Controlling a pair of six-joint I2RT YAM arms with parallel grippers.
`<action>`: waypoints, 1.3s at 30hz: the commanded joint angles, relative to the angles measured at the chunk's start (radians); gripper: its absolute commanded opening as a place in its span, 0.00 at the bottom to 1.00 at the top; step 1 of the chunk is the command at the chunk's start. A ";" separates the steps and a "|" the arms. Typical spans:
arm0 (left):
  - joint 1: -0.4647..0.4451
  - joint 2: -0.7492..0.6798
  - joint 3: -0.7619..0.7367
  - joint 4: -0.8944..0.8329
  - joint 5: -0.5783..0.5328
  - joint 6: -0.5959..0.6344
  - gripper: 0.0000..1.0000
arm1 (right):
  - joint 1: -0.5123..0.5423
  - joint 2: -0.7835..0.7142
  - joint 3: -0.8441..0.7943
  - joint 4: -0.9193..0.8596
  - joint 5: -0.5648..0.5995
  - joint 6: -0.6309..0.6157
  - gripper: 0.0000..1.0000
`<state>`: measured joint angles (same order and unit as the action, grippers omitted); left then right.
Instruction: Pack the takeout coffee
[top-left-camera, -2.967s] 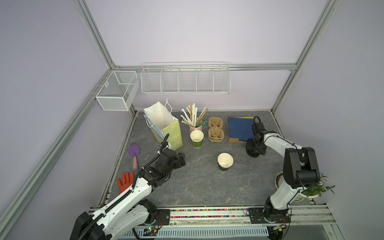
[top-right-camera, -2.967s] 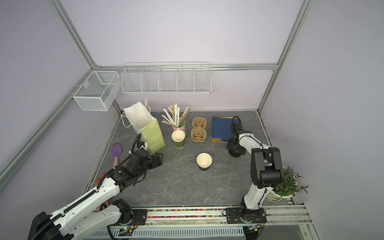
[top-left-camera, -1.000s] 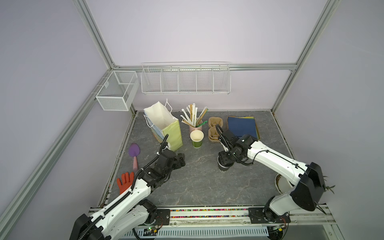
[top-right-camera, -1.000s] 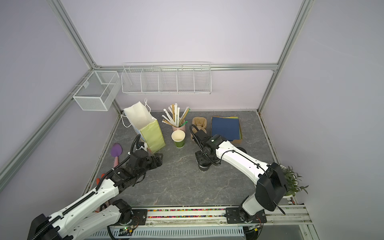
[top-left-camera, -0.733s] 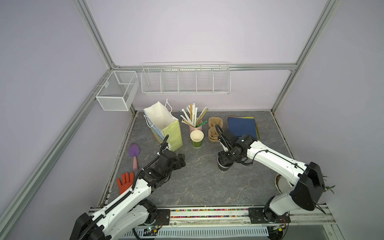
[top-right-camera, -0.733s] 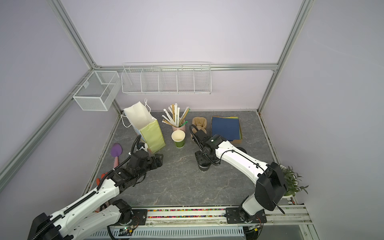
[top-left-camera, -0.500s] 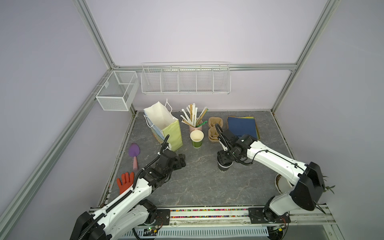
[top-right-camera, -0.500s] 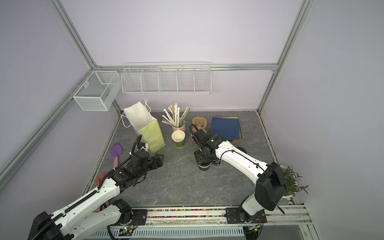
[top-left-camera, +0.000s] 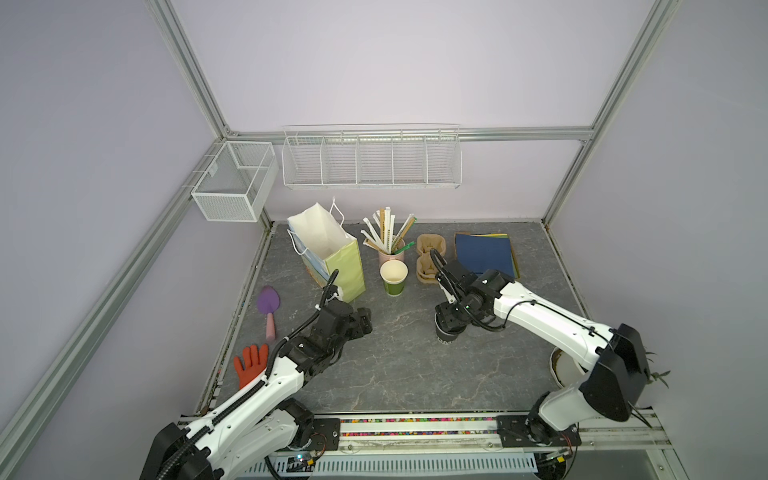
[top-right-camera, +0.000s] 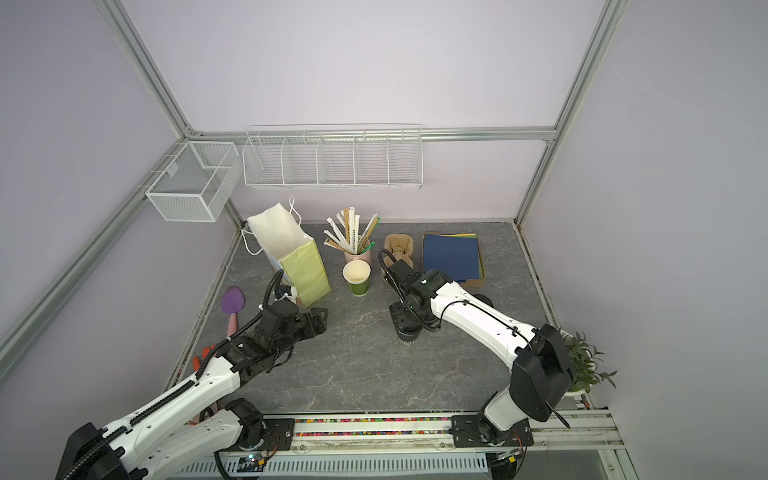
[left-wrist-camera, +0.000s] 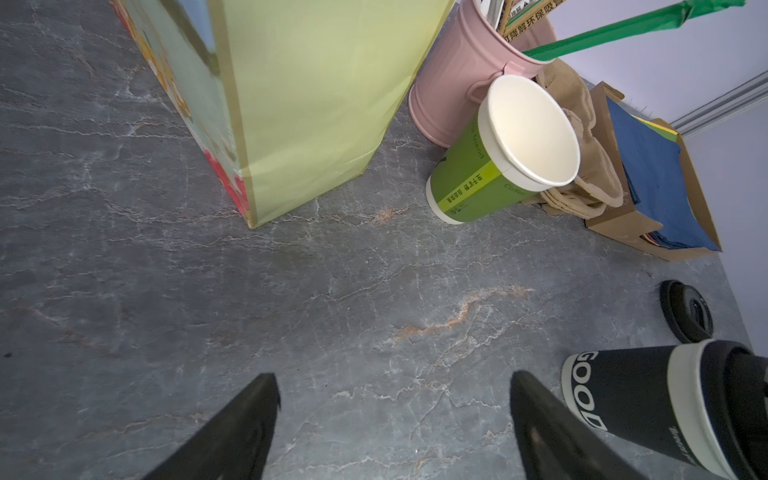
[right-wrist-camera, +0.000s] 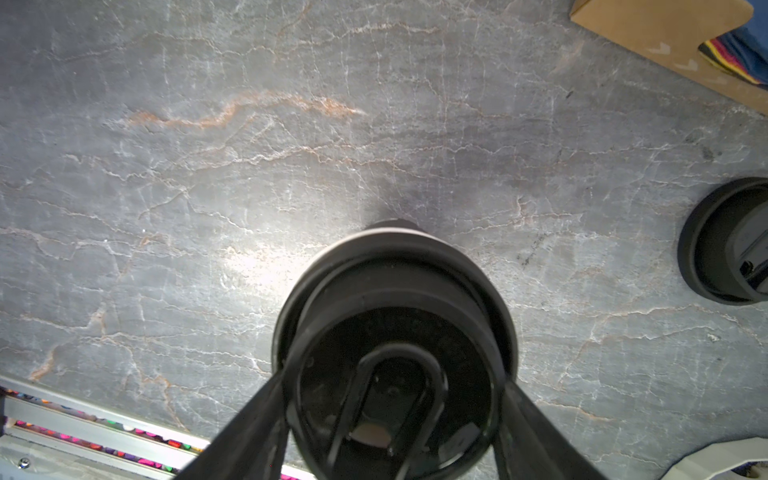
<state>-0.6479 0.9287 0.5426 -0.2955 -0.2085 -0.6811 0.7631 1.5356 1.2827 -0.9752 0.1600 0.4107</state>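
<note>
The takeout coffee (top-left-camera: 446, 336) (top-right-camera: 407, 335) is a black paper cup standing mid-table; the left wrist view shows its pale print and white rim band (left-wrist-camera: 623, 392). A black lid (right-wrist-camera: 395, 270) sits on top of it, and my right gripper (right-wrist-camera: 395, 374) (top-left-camera: 451, 320) (top-right-camera: 405, 318) comes down from above, shut on the lid's two sides. The cup's cream inside is hidden. My left gripper (left-wrist-camera: 395, 378) (top-left-camera: 365, 324) (top-right-camera: 320, 318) hovers open and holds nothing, low over bare table left of the cup, near the green paper bag (top-left-camera: 347, 270) (top-right-camera: 303, 270).
A green paper cup (top-left-camera: 394, 278), a pink cup of wrapped straws (top-left-camera: 388, 253), a brown cup carrier (top-left-camera: 428, 257) and blue folders in a cardboard tray (top-left-camera: 484, 253) line the back. A second black lid (right-wrist-camera: 727, 241) (left-wrist-camera: 685, 309) lies right of the cup. Purple scoop (top-left-camera: 268, 301) and red glove (top-left-camera: 249, 365) lie far left.
Three seconds ago the right gripper was at the back right by the folders and the cup stood uncovered. It has since come over the cup; in the last second nothing has visibly moved.
</note>
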 joint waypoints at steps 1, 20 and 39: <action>0.001 0.003 -0.015 0.015 0.003 -0.012 0.87 | 0.013 -0.008 -0.004 -0.019 -0.008 -0.005 0.72; 0.001 0.003 -0.015 0.009 0.003 -0.008 0.87 | 0.024 0.017 0.008 0.006 0.001 0.002 0.73; 0.001 0.027 -0.009 0.016 0.010 -0.005 0.87 | 0.036 0.037 0.035 0.001 0.021 -0.002 0.74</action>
<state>-0.6479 0.9489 0.5381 -0.2882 -0.2070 -0.6876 0.7948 1.5684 1.2964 -0.9569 0.1715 0.4110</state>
